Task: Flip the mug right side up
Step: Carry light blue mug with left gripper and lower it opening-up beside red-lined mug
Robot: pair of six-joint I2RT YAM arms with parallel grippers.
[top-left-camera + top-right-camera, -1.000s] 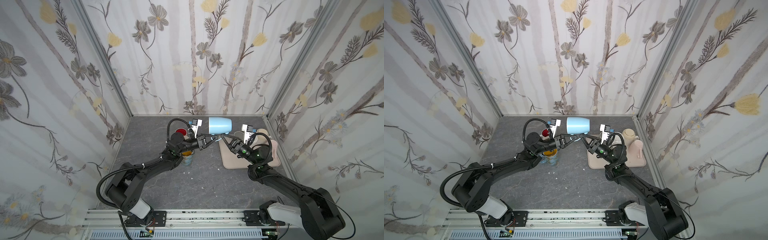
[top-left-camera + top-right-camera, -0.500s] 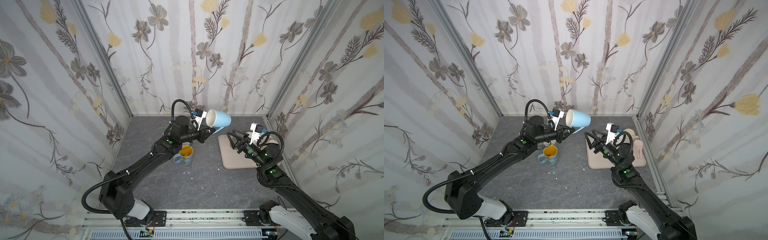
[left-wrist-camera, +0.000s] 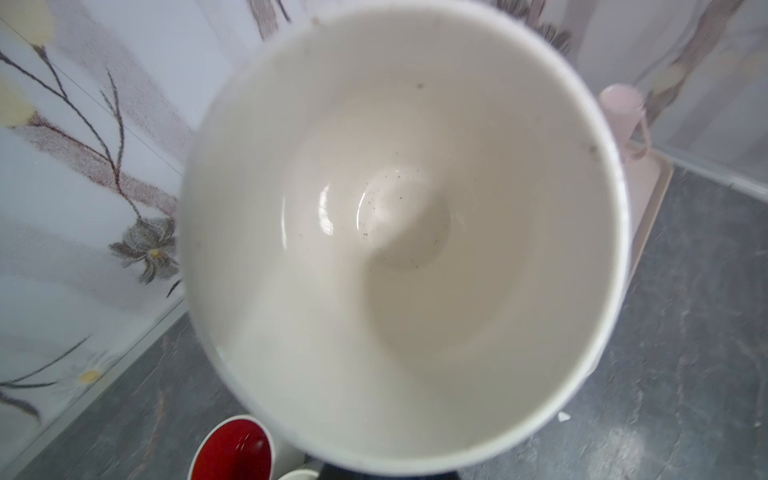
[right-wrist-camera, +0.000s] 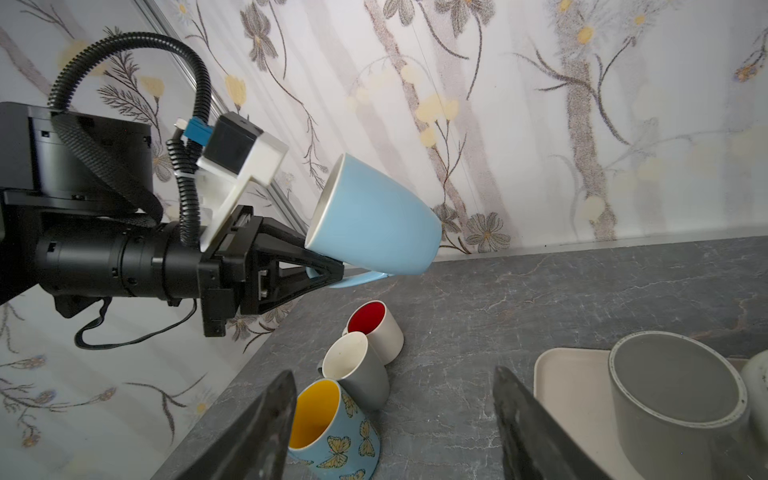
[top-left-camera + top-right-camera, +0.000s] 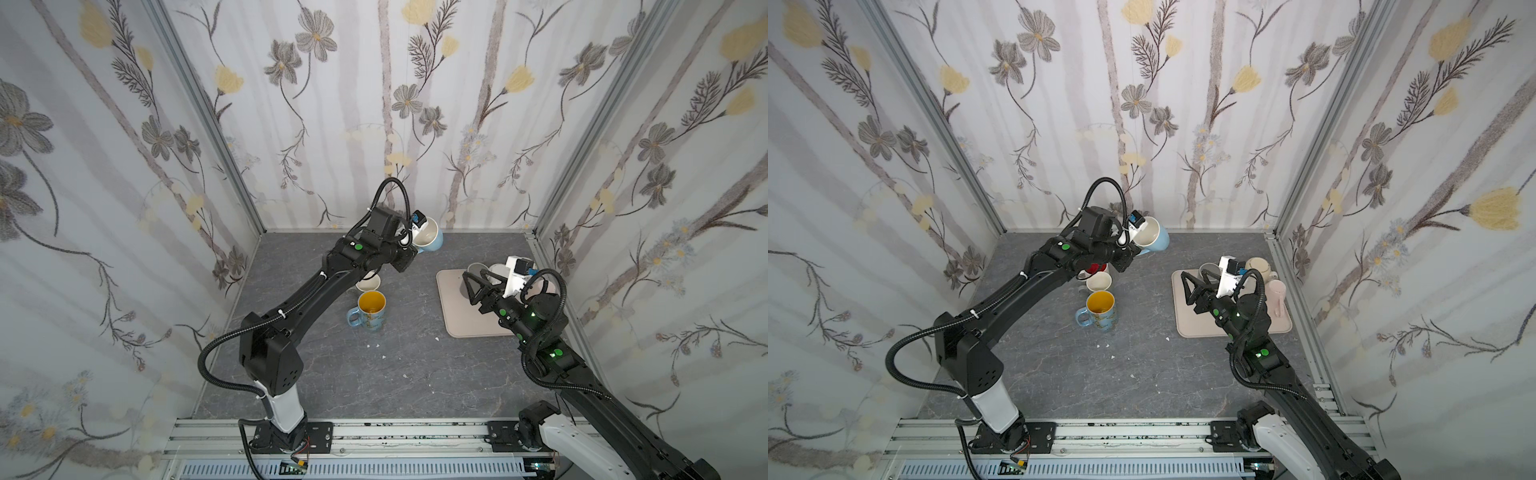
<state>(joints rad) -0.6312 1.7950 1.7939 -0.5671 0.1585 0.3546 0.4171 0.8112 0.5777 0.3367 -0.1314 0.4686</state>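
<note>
Blue outside and white inside, the round pottery mug (image 5: 432,243) is up in the air by the back wall (image 5: 365,124), tipped, its mouth partly up. A second ago it lay sideways between both arms. Now only the left gripper (image 4: 332,272) holds it, pinched on the handle (image 4: 362,279). The right gripper (image 5: 473,277) has let go, jaws apart, back over the flat beige tray (image 5: 461,320). Next, I think: stand it down.

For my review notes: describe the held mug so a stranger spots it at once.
Near the back wall, follow the left arm to the left gripper. It holds the light blue mug aloft, tilted. The red-lined mug, white-lined mug and butterfly mug below stand on the table; only this one is lifted and plain blue.
</note>
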